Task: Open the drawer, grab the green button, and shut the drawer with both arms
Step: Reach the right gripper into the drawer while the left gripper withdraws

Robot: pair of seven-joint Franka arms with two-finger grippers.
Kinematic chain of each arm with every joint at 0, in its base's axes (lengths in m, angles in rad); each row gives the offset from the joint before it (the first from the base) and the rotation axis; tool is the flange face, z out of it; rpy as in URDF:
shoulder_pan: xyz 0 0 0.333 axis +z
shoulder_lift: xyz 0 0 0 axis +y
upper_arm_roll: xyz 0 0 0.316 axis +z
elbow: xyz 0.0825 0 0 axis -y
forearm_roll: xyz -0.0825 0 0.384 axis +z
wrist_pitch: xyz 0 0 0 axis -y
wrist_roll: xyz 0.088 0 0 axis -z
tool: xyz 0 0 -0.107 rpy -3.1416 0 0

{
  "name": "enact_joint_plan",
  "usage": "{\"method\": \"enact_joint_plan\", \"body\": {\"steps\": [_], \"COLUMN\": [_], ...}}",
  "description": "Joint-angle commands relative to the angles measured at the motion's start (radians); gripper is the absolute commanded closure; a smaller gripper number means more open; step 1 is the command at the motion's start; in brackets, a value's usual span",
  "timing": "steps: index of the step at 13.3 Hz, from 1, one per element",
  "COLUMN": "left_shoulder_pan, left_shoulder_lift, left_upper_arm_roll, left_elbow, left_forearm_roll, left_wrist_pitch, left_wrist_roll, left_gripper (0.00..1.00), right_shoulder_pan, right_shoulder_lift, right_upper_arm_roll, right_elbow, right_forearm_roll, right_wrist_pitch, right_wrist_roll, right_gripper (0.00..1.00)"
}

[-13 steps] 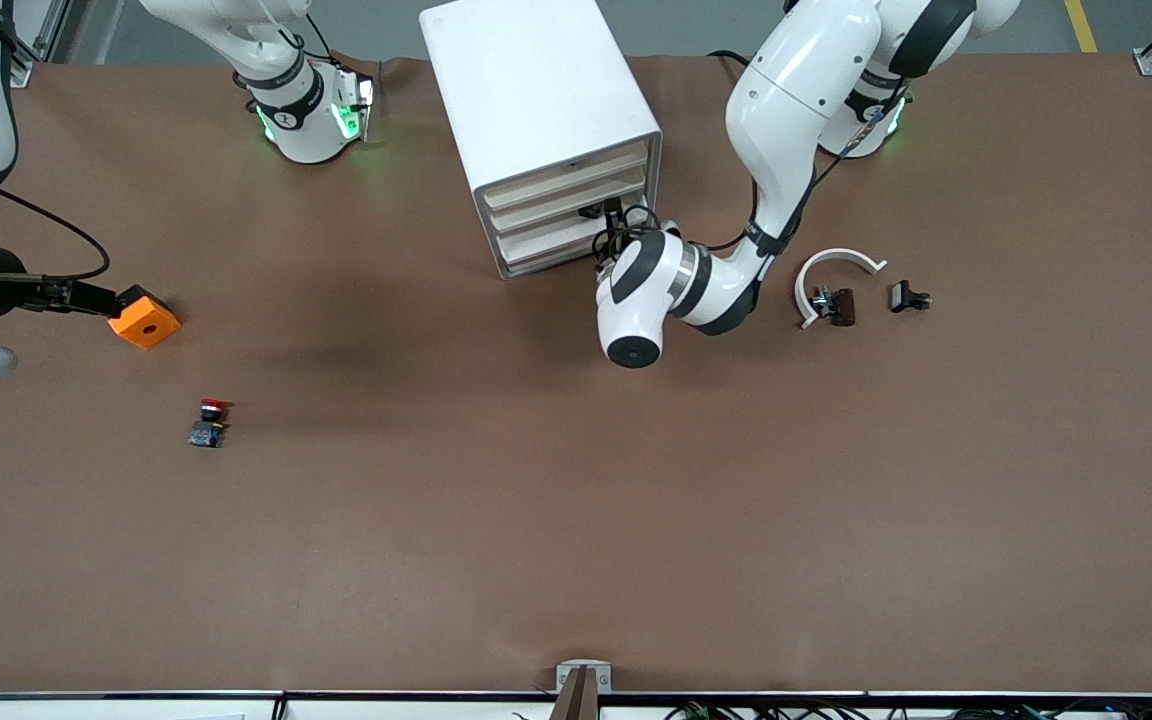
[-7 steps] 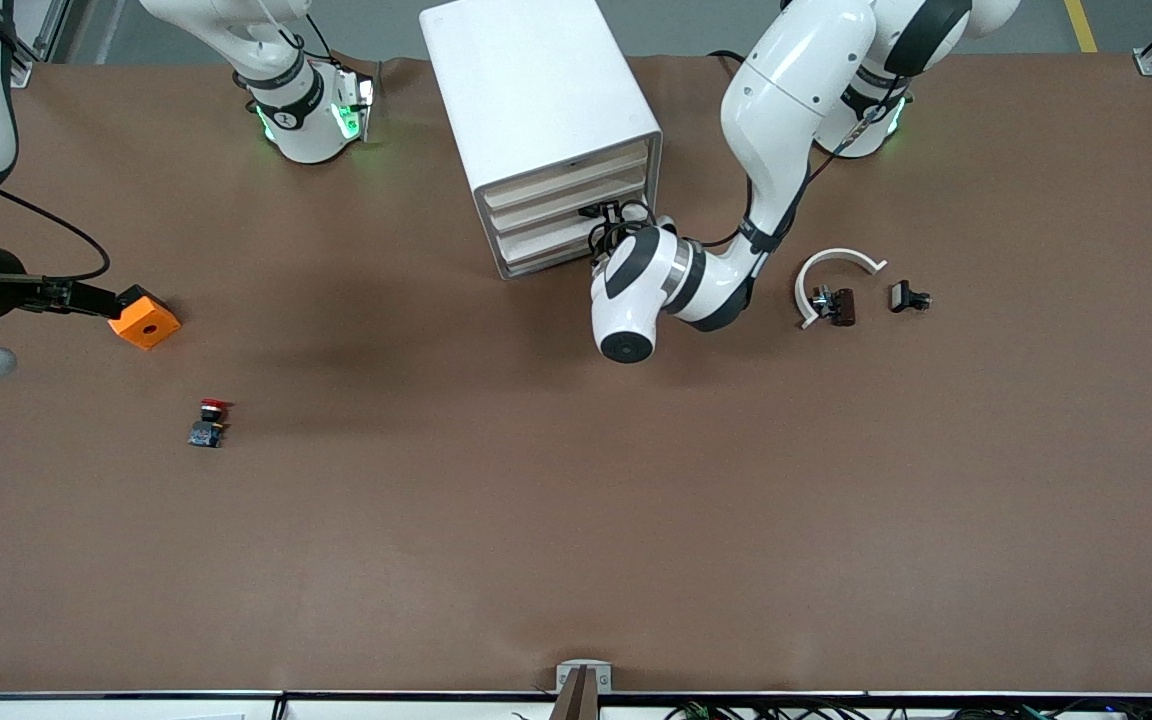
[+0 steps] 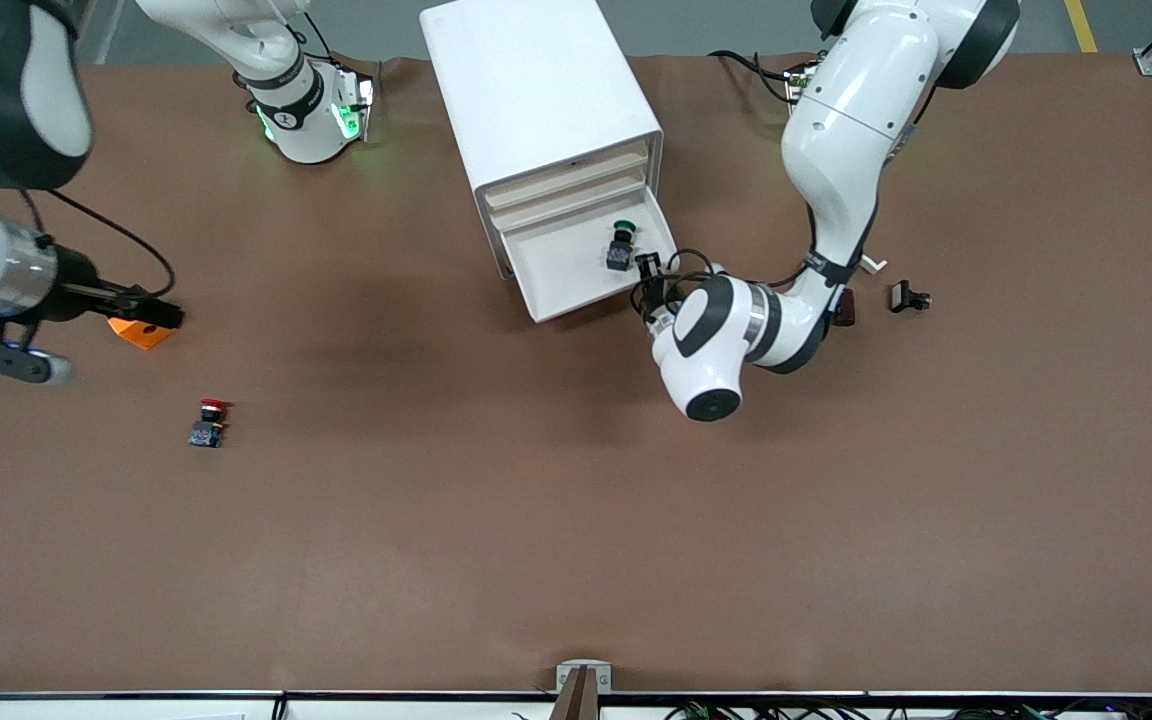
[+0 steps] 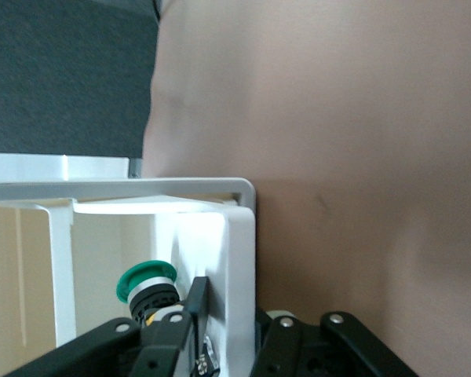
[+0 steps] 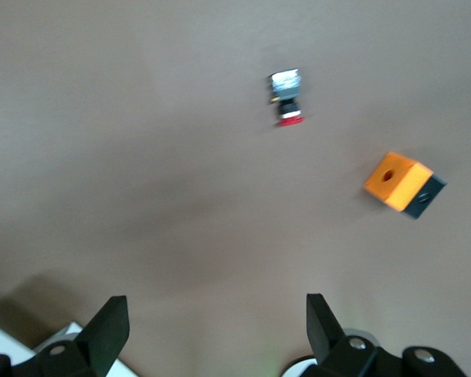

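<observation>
Inside open drawer (image 3: 576, 268), button (image 3: 620, 246), beside left jaws

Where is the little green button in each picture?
Front view: the green button sits in the pulled-out drawer of the white cabinet, close to the left gripper.
Left wrist view: the green button shows just inside the drawer's white wall, which the left gripper's fingers clamp.
Right wrist view: it is not there.
Shared landmark: the drawer's white wall.

Glossy white plastic-looking cabinet (image 3: 536, 90), matt brown table (image 3: 576, 520), smooth white drawer (image 3: 566, 270), green-capped button (image 3: 621, 245)
</observation>
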Motion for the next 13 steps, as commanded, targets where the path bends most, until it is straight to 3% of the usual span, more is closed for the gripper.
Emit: {"method": "enact_joint_plan", "body": {"steps": [1, 5, 8, 10, 13], "left_shoulder_pan": [0.002, 0.072, 0.083, 0.083, 0.095], "left_shoulder_lift": [0.006, -0.005, -0.025, -0.065, -0.144], "left_upper_arm_roll": [0.008, 0.028, 0.095, 0.112, 0.207], "left_elbow": [0.048, 0.108, 0.227, 0.272, 0.288], "left_forearm_roll": [0.008, 0.009, 0.057, 0.161, 0.17], "left_wrist_pitch": [0.045, 0.043, 0.039, 0.049, 0.097], "left_wrist_roll": [0.011, 0.057, 0.075, 0.103, 0.234], "left_gripper": [0.0, 0.0, 0.0, 0.0, 0.0], "right_shoulder_pan": [0.134, 0.323, 0.501, 0.604, 0.713], "right_shoulder_lift": [0.006, 0.055, 0.127, 0.19, 0.26], "right_upper_arm_roll": [-0.008, -0.008, -0.009, -0.009, -0.011], "right_elbow": [-0.019, -0.036, -0.033, -0.03, -0.025], "right_forearm_roll": [0.037, 0.123, 0.126, 0.117, 0.111], "right_wrist_pitch": [0.065, 0.209, 0.382, 0.496, 0.57], "right_wrist_roll": [0.115, 0.199, 0.385, 0.535, 0.609], "right_gripper": [0.0, 0.0, 0.0, 0.0, 0.0]}}
